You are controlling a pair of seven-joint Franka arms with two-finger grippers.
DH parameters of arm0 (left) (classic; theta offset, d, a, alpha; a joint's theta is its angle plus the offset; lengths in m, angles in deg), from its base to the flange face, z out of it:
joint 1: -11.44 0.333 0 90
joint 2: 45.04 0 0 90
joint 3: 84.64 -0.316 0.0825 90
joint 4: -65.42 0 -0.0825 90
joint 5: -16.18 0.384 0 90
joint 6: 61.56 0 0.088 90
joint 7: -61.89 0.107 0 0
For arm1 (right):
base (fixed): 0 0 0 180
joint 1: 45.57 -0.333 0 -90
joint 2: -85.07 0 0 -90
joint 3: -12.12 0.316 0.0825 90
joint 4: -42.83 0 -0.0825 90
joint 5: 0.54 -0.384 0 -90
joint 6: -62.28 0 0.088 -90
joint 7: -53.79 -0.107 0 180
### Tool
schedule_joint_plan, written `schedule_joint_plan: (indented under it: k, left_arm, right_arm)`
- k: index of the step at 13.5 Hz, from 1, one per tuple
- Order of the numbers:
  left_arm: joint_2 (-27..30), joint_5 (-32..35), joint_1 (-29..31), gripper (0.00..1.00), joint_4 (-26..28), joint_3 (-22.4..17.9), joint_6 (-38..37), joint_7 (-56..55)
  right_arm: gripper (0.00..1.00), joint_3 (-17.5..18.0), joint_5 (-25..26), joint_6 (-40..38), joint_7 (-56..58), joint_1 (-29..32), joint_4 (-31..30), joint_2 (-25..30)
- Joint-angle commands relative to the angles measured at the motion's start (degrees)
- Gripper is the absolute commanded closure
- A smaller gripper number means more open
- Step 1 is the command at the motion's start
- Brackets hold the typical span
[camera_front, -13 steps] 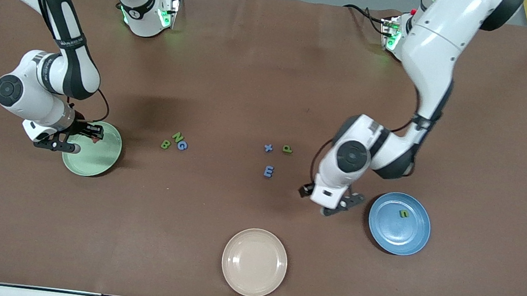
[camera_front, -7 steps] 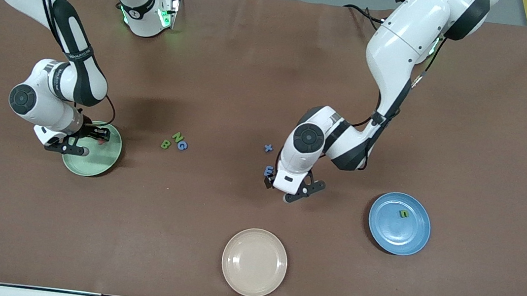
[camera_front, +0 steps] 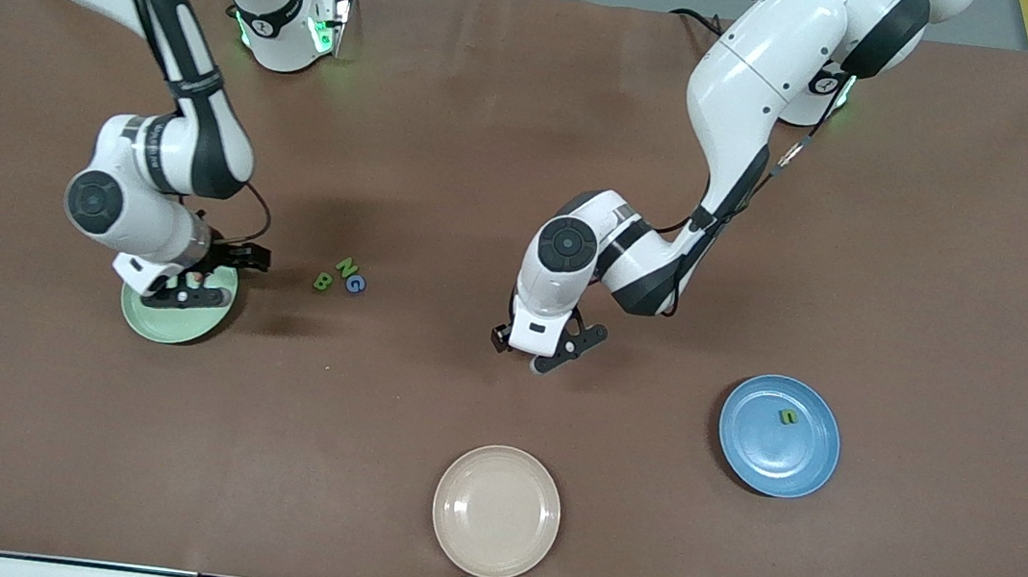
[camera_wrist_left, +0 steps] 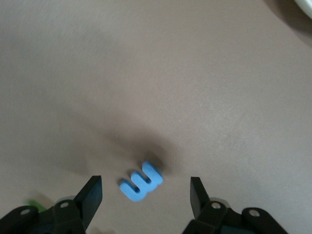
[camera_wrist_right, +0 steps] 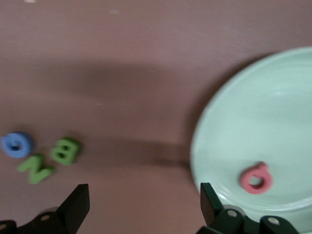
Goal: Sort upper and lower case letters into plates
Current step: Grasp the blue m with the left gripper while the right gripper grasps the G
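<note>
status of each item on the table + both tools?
Mint plate: holds red Q.
Blue plate: holds one green letter.
Beige plate: empty.
B, N, G: loose on table.
Blue m: on table, between left tool's open fingers, ungripped.
Right tool: open, over the mint plate's edge.

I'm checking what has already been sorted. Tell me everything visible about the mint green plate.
The mint green plate is round, shallow and smooth, with a slightly glossy look like plastic or glazed ware. It sits flat on the brown table toward the right arm's end. A small red letter, a ring with a short tail, lies flat in it near the rim. The right pincer is over the plate with its fingers spread wide, holding nothing. No other letter touches the plate.
</note>
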Motion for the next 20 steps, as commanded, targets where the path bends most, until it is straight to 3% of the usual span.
schedule_joint_plan:
  k: [1,4,8,10,15,18,20]
  left_arm:
    - [-0.97,0.07,-1.01,0.19,-1.45,-0.83,0.12,-8.77]
    - [-1.50,0.42,-1.89,0.21,-1.18,-0.92,0.12,-18.71]
    - [-1.94,0.42,-2.16,0.22,-1.18,-1.36,0.12,-24.70]
    - [-1.94,0.42,-2.33,0.24,-1.18,-2.24,0.12,-26.02]
    - [-3.08,0.25,-2.24,0.29,-1.53,-2.41,0.74,-27.00]
    - [-3.17,0.16,-2.42,0.31,-1.71,-2.41,0.83,-26.91]
    - [-3.35,0.16,-2.77,0.44,-2.15,-2.41,0.74,-26.73]
  right_arm:
    - [0.00,-0.02,-0.01,1.35,-2.41,-6.12,0.52,0.21]
    - [0.00,-0.19,0.08,6.09,-11.97,-14.21,0.69,-1.98]
    - [0.01,-0.11,0.08,10.41,-13.85,-16.95,3.59,-8.39]
    - [0.14,-0.19,0.60,10.33,-13.32,-16.78,4.12,-9.63]
    - [0.18,-0.28,0.87,9.89,-12.97,-15.72,4.04,-9.99]
    - [0.31,-0.28,0.78,9.71,-13.05,-15.81,3.60,-10.51]
    - [0.43,-0.28,0.78,9.01,-13.23,-15.81,3.42,-10.43]
